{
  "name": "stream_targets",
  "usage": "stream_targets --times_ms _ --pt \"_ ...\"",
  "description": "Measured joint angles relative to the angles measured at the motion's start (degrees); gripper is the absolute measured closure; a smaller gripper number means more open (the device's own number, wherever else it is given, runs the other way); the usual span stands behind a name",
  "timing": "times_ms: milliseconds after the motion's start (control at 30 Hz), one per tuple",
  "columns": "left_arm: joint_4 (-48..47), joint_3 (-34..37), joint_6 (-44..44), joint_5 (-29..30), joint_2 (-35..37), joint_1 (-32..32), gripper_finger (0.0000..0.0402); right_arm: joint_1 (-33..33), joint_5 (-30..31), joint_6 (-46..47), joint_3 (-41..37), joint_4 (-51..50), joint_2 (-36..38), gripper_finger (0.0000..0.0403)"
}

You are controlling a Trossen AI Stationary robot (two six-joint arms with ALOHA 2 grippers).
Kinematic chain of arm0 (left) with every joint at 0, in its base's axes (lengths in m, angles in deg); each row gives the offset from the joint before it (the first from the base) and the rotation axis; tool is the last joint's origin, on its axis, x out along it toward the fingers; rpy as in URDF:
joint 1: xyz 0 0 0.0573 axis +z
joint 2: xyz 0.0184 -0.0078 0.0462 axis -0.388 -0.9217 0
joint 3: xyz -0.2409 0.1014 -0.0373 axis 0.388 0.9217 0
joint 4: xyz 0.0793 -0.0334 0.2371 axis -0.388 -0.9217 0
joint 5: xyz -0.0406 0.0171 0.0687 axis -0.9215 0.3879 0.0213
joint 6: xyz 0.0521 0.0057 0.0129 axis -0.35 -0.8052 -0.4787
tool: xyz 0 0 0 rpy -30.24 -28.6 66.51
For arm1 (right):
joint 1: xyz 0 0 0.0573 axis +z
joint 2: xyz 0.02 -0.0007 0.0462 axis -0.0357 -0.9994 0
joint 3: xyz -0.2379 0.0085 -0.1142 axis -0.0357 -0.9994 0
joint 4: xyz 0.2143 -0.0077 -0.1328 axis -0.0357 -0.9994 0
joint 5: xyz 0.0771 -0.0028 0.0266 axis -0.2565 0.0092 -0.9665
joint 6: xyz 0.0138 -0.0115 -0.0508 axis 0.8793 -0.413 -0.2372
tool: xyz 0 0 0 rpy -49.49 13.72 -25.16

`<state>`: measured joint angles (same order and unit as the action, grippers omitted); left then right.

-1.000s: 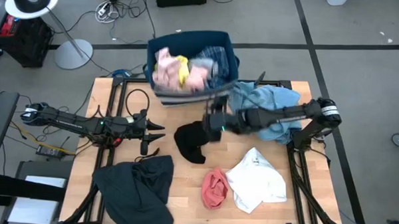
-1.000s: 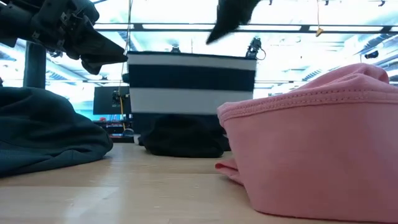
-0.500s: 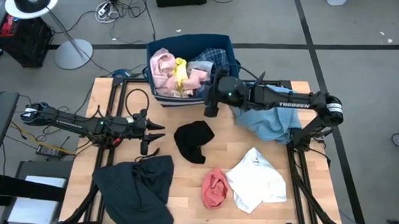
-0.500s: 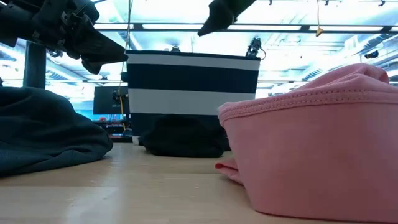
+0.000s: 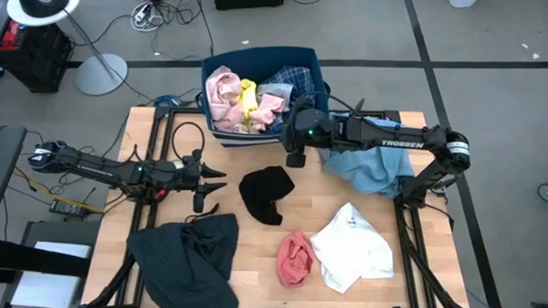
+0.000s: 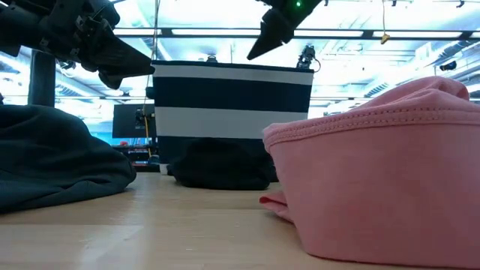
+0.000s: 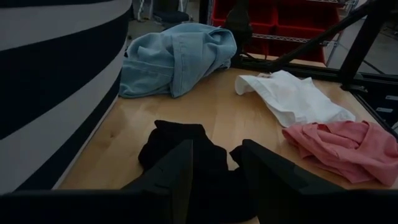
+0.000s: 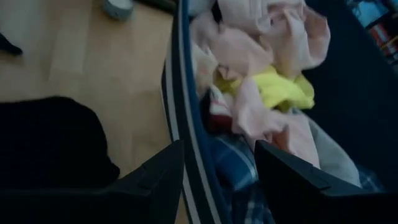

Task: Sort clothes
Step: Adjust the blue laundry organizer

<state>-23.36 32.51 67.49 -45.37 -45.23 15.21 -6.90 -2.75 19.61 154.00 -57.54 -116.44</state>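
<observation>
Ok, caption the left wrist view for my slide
Black garment before the open left hand; light blue, white and pink clothes beyond.

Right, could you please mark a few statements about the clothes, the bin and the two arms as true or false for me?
1. The soft yellow garment lies inside the navy striped fabric bin. True.
2. The crumpled black garment sits in the bin. False: it lies on the wooden table, in front of the bin.
3. The right gripper carries a garment. False: its jaws are open and empty, near the bin's front wall.
4. The white garment lies beside the pink garment. True.
5. The left gripper rests on the light blue garment. False: it is across the table from it, open.
</observation>
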Motion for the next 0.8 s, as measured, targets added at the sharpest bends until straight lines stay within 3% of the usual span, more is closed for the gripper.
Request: stream_targets --times_ms 500,600,800 --pt "0.1 0.0 0.0 0.0 0.0 0.0 0.0257 -4.7 -2.4 1.5 -4.4 -1.7 0.0 0.0243" --pt "0.1 0.0 0.1 0.0 0.0 0.0 0.0257 -5.1 -3.5 1.5 -4.5 -2.9 0.0 0.0278" --pt "0.1 0.0 0.1 0.0 0.0 0.0 0.0257 -4.4 -5.6 1.7 -4.5 -6.6 0.1 0.0389"
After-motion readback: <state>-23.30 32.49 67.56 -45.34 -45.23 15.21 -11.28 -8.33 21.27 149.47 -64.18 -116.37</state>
